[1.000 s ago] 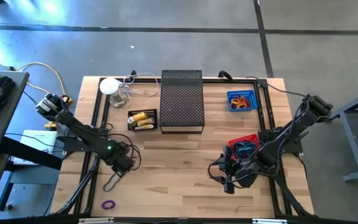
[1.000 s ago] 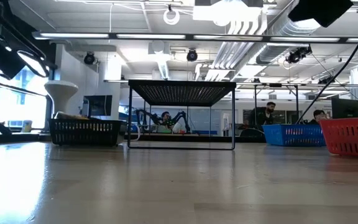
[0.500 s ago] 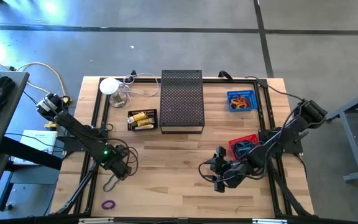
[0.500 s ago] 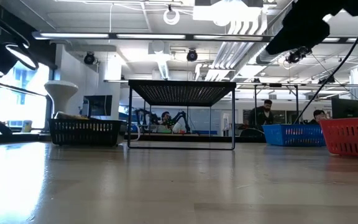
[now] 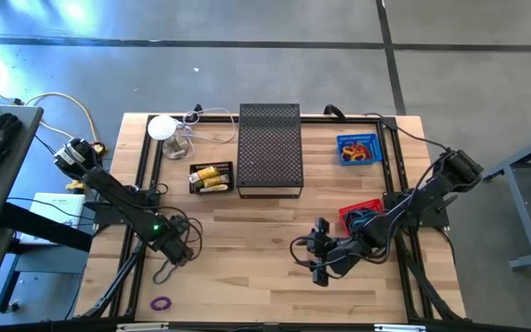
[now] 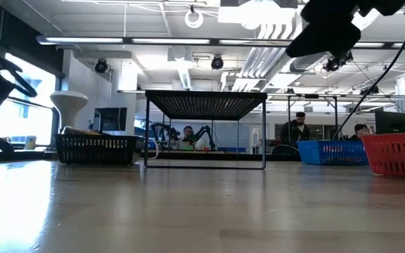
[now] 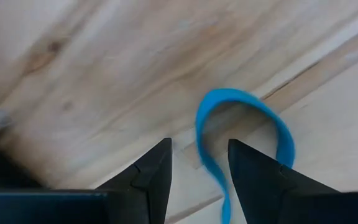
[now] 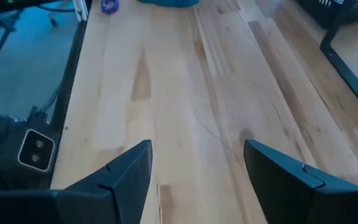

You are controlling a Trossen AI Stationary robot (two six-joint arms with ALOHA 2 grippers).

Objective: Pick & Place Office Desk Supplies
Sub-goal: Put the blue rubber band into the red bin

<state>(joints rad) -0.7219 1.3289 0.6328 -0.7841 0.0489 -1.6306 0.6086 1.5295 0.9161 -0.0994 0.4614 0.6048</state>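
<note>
A blue rubber-band loop lies flat on the wood near the table's left front; in the high view it shows as a dark loop. My left gripper points down over it, open. One strand of the loop runs between its fingertips, and I see no touch. A small purple band lies closer to the near edge. My right gripper hangs open over bare wood right of the table's middle, slanting down, nothing between its fingers.
A black mesh stand sits at the far middle. Beside it is a black basket holding yellow pieces. A blue basket of coloured bands stands far right, and a red basket with blue bands is behind my right gripper. A white object stands far left.
My left gripper has come down toward the blue loop and shifted slightly toward the near left. My right gripper has moved toward the table's left, away from the red basket, and sunk a little. Both have stayed open.
</note>
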